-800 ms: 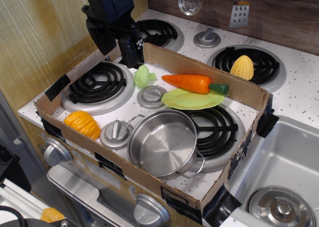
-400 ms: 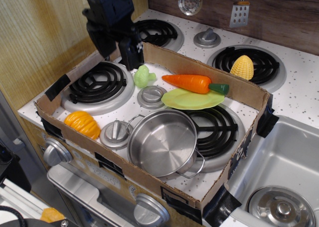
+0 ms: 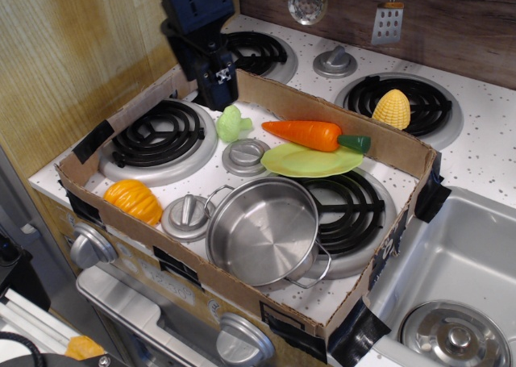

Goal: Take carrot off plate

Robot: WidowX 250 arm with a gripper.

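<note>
Carrot [image 3: 305, 133] not yet grasped: it lies across the back edge of the plate [image 3: 310, 163], tip pointing left, green stem end right, overhanging the plate rim on that side. Plate sits on the stove surface [image 3: 266, 113] inside the cardboard tray [image 3: 403, 145], between the centre knob [image 3: 244, 156] and the right front burner [image 3: 355, 210].

End effector [image 3: 219, 89] hangs above the tray's back-left wall, well left of the carrot, near the green toy [image 3: 232, 124]. Not touching anything I can see, and it looks empty. Fingers are dark on a dark body from this angle, so I cannot tell how wide the opening is.

Step in hand, as I read it: approach.
- Traverse right, staying above the cardboard wall and the green toy.
- Come down over the thick mid-body, not the tip. It's glossy and tapered, so a tip grasp likely squirts out.
- Close across the short axis, fingers square to the carrot's length.
- Plate is thin and light. Don't pinch its rim or it lifts along.
- Lift straight up before moving sideways. The steel pot [image 3: 262, 230] is close in front.
</note>
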